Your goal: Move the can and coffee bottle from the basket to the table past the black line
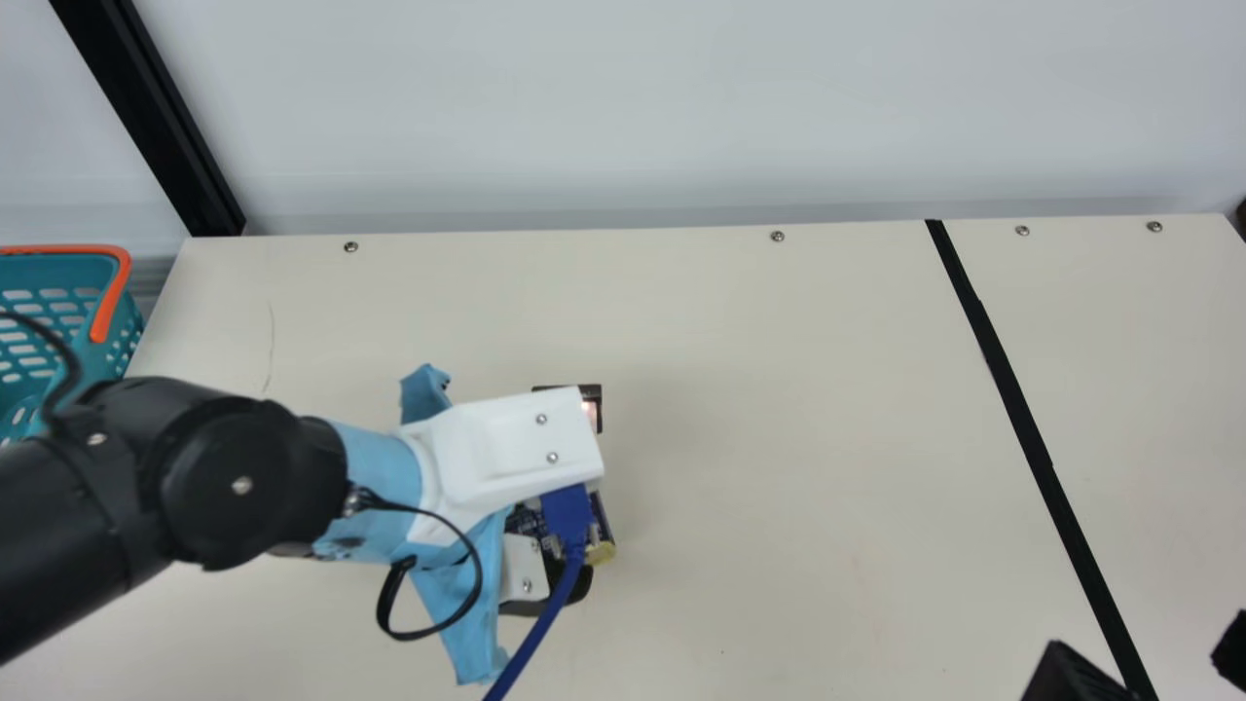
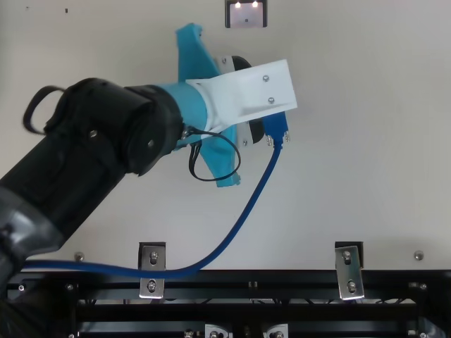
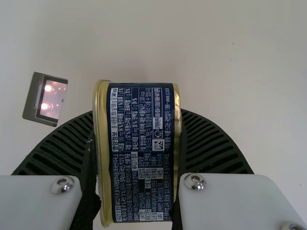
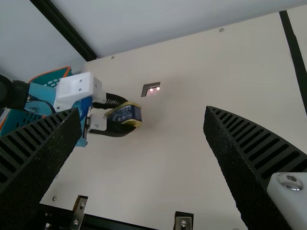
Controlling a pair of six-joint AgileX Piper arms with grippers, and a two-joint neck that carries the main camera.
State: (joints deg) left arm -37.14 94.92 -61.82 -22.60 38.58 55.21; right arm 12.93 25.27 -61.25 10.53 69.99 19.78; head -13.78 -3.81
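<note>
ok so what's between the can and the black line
Bare table, as the main view shows, from the can in the left claw across to the black line.

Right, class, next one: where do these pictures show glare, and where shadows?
Left wrist, right wrist and top views: two bright spots on the small dark-framed plate, reflections or lamps, I can't tell; main view: a faint, soft-edged shadow on the table beside the left arm.
</note>
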